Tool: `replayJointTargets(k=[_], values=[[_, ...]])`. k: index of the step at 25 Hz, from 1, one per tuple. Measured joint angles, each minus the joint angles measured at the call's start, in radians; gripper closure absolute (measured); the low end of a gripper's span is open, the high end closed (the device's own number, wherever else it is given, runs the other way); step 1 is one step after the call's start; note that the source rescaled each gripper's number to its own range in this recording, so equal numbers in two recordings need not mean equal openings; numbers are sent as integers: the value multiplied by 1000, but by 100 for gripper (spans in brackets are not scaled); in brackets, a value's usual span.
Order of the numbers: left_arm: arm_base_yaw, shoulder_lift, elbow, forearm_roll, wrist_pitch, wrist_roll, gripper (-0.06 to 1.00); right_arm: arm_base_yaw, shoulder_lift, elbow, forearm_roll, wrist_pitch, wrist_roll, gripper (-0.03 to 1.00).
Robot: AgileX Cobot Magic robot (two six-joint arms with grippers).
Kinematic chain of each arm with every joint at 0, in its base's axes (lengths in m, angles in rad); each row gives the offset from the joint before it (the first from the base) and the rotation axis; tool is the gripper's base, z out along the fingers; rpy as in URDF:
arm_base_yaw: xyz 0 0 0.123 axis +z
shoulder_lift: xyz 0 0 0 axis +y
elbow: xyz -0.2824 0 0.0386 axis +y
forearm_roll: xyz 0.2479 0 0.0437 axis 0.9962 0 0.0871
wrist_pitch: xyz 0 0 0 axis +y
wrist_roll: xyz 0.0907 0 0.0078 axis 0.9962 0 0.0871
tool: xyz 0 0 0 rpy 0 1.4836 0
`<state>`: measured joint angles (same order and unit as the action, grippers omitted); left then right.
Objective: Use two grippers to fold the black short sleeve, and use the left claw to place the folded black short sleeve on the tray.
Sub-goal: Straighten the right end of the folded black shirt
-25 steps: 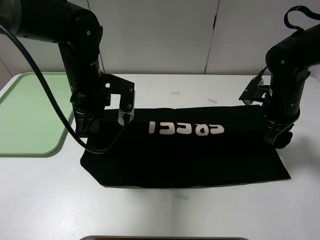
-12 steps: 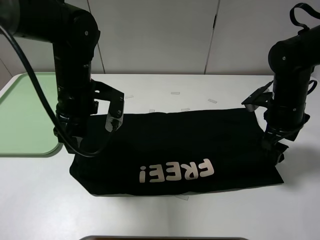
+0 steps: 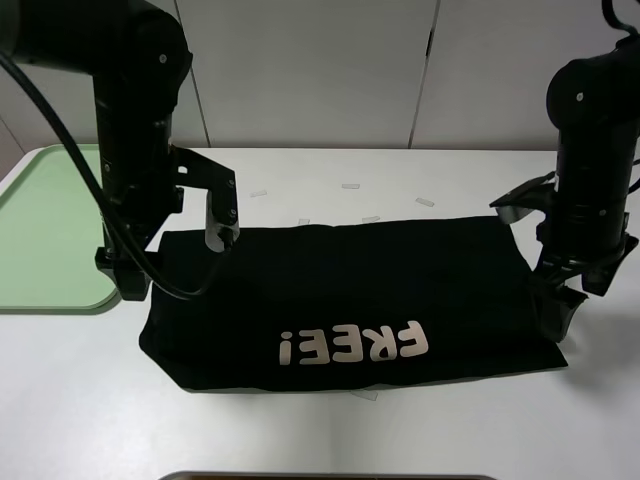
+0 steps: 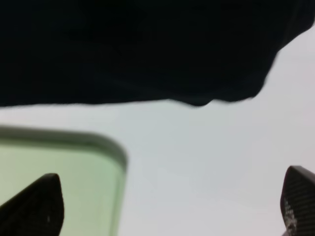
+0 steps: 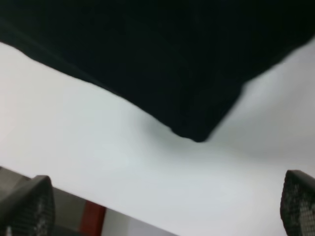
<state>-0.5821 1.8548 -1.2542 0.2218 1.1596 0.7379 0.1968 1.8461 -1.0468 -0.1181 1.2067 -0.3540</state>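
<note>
The black short sleeve (image 3: 350,300) lies folded into a wide band across the table, with its white lettering (image 3: 355,345) near the front edge of the fold. My left gripper (image 3: 122,278) hangs just off the shirt's left end, beside the tray (image 3: 45,230). In the left wrist view it (image 4: 167,206) is open, with bare table between the fingertips (image 4: 34,206); the shirt's edge (image 4: 138,49) and the tray's corner (image 4: 59,167) also show. My right gripper (image 3: 556,312) stands over the shirt's front right corner. It (image 5: 162,206) is open and empty.
Small clear tape strips (image 3: 350,186) lie on the white table behind the shirt, and one (image 3: 365,394) lies in front of it. A dark object (image 3: 330,477) shows at the bottom edge. The table's edge (image 5: 74,209) appears in the right wrist view.
Both grippers carried the shirt's far edge forward over itself, then opened and let go. The lettering now faces up near the front. Both claws have lifted slightly off the cloth.
</note>
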Motion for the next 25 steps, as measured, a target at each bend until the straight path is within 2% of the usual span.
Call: replayJointTargets(k=[2, 3, 5, 10, 14, 19, 23, 25], values=[[0, -26, -1, 41, -5, -22, 8, 0, -48, -33, -16, -1, 0, -3], [0, -75, -16, 96, -36, -89, 8, 0, -65, -50, -19, -5, 0, -3], [0, -137, -53, 120, -87, -198, 8, 0, -132, -131, 0, -40, 10, -3], [0, -284, -131, 122, -101, -432, 8, 0, -273, -242, 65, -84, 71, -3], [0, -436, -140, 114, -105, -576, 8, 0, -405, -252, 102, -88, 89, -3], [0, -598, -140, 101, -105, -580, 7, 0, -577, -252, 118, -90, 89, -3], [0, -773, -140, 42, -98, -530, -2, 0, -679, -252, 118, -96, 90, -3], [0, -805, -141, 26, -89, -530, -3, 0, -717, -252, 118, -96, 90, -3]])
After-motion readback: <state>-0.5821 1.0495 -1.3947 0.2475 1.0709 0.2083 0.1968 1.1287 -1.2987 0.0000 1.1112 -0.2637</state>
